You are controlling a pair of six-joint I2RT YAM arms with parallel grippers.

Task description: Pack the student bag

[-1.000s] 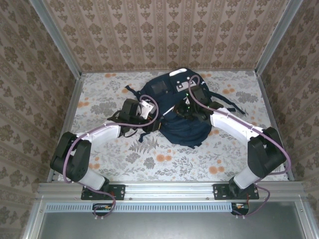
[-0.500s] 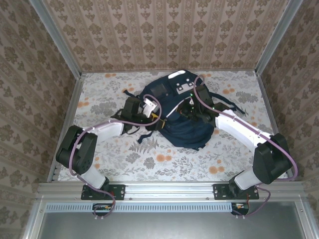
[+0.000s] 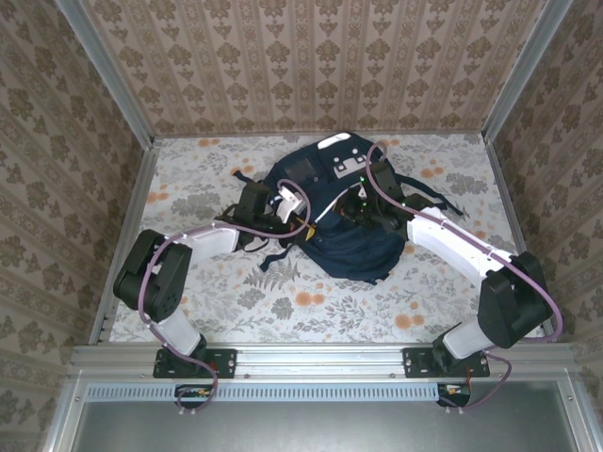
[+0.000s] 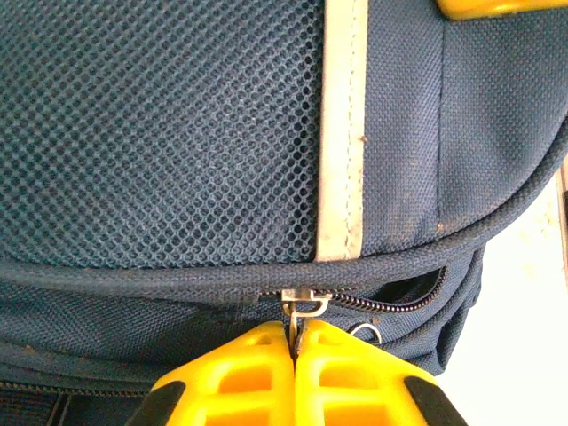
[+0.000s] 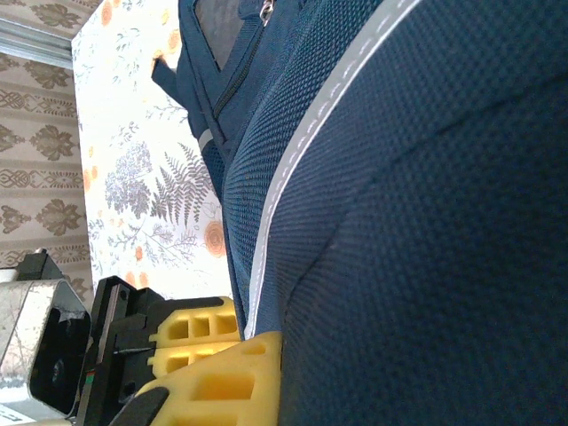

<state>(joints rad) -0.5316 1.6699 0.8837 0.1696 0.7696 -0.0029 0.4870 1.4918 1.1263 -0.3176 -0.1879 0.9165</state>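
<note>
The student bag (image 3: pixel 349 240) is matt navy cloth: open mesh on one panel and a tighter, rougher weave beside it, with a smooth pale grey stripe (image 4: pixel 342 133) sewn on. Its zip pull (image 4: pixel 302 306) is shiny bare metal. The left gripper (image 4: pixel 293 335) and right gripper (image 5: pixel 253 330) have matt yellow moulded plastic fingers. Under the bag, the table (image 3: pixel 452 282) looks matt and flower-printed.

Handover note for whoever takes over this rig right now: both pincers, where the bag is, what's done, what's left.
Left pincer: shut on the zipper pull of the student bag.
Right pincer: shut, pressed to the bag's fabric; pinch unconfirmed.
Bag: lying on the table, toward its far middle.
Done: pull gripped; zipper gapes beside it.
Left: probably run the zipper; contents not visible.
</note>
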